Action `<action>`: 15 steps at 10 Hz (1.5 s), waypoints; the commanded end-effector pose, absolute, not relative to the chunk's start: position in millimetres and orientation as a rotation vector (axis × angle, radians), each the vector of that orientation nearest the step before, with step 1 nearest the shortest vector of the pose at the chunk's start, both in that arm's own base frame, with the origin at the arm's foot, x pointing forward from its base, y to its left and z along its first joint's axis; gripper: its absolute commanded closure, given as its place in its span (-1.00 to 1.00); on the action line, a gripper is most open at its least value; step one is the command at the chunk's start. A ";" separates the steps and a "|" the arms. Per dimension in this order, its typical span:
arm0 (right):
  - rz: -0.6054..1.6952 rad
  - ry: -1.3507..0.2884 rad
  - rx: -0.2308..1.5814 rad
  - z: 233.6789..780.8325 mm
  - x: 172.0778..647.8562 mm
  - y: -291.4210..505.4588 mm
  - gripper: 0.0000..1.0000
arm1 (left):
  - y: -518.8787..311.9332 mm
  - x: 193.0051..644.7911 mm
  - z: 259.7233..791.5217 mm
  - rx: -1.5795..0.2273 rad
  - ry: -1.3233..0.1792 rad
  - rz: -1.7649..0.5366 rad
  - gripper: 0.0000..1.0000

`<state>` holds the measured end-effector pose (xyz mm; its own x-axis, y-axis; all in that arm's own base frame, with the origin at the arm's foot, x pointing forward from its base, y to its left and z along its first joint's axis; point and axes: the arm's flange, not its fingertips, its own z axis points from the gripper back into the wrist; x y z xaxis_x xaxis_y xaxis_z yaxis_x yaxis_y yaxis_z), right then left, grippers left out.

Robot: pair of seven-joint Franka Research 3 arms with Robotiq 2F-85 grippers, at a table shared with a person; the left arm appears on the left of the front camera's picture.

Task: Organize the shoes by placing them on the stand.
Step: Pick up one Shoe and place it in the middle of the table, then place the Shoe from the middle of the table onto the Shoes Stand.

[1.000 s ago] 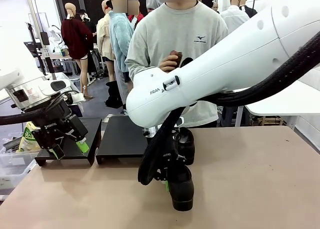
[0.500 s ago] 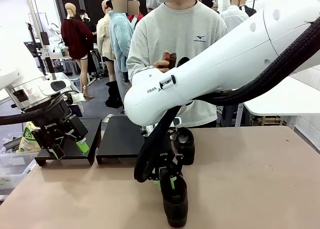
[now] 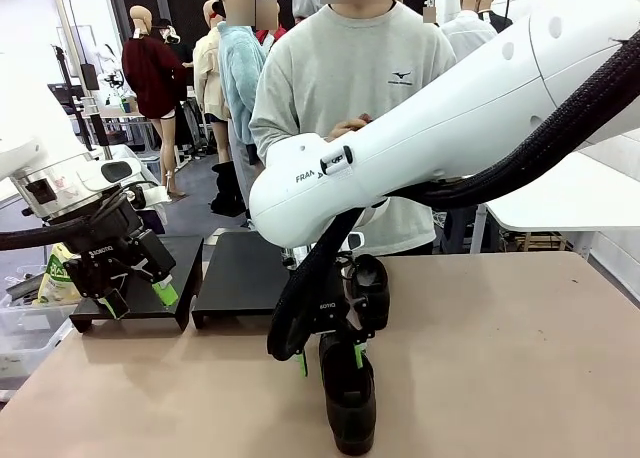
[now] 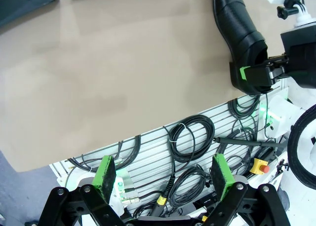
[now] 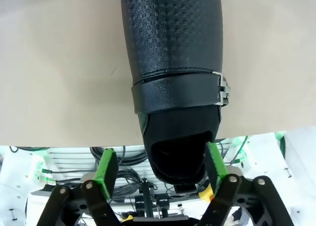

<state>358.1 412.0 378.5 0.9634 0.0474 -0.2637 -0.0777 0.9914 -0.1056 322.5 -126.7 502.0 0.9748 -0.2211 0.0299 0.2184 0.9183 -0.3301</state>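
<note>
A black shoe [image 3: 349, 406] lies on the tan table near its front edge, toe away from me. In the right wrist view this shoe [image 5: 173, 63] has a textured upper and a buckled strap, its heel end by the table's edge. My right gripper [image 3: 330, 363] hovers over that heel end, open, its green pads [image 5: 106, 168] standing on either side of the shoe's opening. A second black shoe [image 3: 372, 283] stands just behind it. The black stand [image 3: 240, 273] sits at the back left with bare top panels. My left gripper [image 3: 142, 300] hangs open in front of the stand, holding nothing.
A person in a grey sweatshirt [image 3: 350, 68] stands at the far side, hands at chest height. The right arm's thick white link [image 3: 420, 148] spans the middle of the table. Cables and a slotted rail [image 4: 187, 142] lie below the table's near edge. Bare tabletop [image 3: 500, 358] stretches right.
My right gripper set the shoe down a little nearer the front edge, then opened and let go of it. The left arm has stayed still.
</note>
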 end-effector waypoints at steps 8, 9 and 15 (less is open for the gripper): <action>0.036 0.266 -0.108 384.5 355.8 412.1 -1.00 | -126.6 321.9 503.2 -0.335 0.013 -0.216 -1.00; 0.018 0.257 -0.094 405.1 351.2 400.3 -1.00 | -126.6 321.9 503.2 -0.335 0.013 -0.216 -1.00; 0.134 0.290 -0.179 448.3 355.5 227.2 -1.00 | -126.6 321.9 503.2 -0.335 0.013 -0.216 -1.00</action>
